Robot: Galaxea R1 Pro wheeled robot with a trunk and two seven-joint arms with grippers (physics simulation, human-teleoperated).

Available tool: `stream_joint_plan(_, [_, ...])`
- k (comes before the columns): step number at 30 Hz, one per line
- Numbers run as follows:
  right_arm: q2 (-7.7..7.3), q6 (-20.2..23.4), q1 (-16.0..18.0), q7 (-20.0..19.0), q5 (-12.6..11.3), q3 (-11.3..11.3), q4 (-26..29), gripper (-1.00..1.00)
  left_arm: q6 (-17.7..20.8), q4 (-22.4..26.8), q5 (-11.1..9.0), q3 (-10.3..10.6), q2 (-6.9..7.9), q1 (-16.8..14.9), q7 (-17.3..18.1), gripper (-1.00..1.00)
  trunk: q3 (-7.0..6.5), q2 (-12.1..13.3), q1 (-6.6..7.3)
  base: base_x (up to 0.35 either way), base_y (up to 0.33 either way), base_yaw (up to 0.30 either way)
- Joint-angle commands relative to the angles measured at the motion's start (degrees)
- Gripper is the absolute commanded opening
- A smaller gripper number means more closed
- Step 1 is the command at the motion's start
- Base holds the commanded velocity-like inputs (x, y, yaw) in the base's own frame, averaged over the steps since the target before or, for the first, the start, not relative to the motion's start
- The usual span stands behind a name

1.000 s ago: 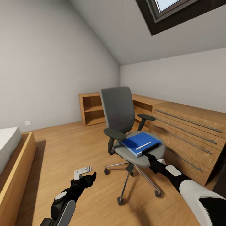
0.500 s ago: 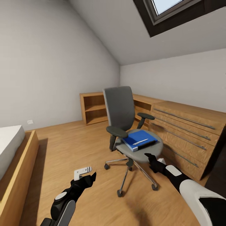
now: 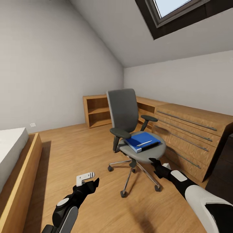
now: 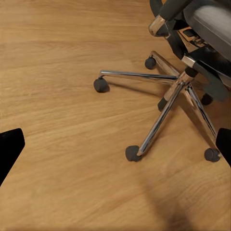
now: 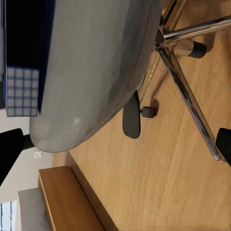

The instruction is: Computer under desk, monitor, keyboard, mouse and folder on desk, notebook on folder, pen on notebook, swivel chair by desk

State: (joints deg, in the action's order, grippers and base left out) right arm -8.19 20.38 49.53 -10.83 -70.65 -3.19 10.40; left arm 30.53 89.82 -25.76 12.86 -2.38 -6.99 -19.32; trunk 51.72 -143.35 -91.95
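The folder (image 3: 142, 141) lies on the swivel chair (image 3: 129, 129), just beyond the apparently open, empty right claw (image 3: 154, 161).

The notebook under the pen (image 3: 144, 143) is hidden against the folder (image 3: 142, 141); the bed (image 3: 13, 152) gets cut off left of the chair (image 3: 129, 129).

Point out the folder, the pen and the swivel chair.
folder (image 3: 138, 139): head view, blue cover, left of the pen.
pen (image 3: 144, 143): head view, mid-shaft.
swivel chair (image 3: 123, 110): head view, grey backrest.
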Motion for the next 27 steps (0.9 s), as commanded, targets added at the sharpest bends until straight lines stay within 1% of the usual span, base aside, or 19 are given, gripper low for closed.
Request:
stream_joint_plan(1, [-0.03,0.1,0.0,-0.2,-0.3,-0.3,0.0,1.0,0.1,0.1,-0.6,0.1,0.0,0.0,-0.5,1.0,0.06,0.0,0.01,-0.011,0.0,0.0])
stream_joint_plan(9, [-0.07,0.1,0.0,-0.2,-0.1,-0.3,0.0,1.0,0.1,0.1,-0.6,0.0,0.0,0.0,-0.5,1.0,0.06,0.0,0.01,-0.035,0.0,0.0])
stream_joint_plan(15, [-0.07,0.1,0.0,-0.1,-0.1,-0.3,0.0,1.0,0.1,-0.1,-0.6,-0.1,0.02,0.0,-0.6,1.0,0.06,0.0,0.01,-0.254,0.0,0.0])
stream_joint_plan(19, [0.0,-0.3,0.0,0.0,0.0,-0.4,0.0,1.0,0.1,-1.3,-0.7,-0.1,0.07,0.0,-0.6,1.0,0.06,0.0,0.01,-0.305,0.0,0.0])
stream_joint_plan(24, [0.42,-3.0,0.0,0.4,0.2,-0.5,-0.1,1.0,0.0,-2.1,-0.6,-0.3,0.13,0.0,-0.6,1.0,0.06,0.0,0.01,-0.156,0.0,0.0])
stream_joint_plan(27, [1.5,-6.3,0.0,1.3,0.3,-0.6,-0.5,1.0,-0.1,-2.2,-0.5,-0.3,0.16,0.0,-0.6,1.0,0.06,0.0,0.01,-0.047,0.0,0.0])
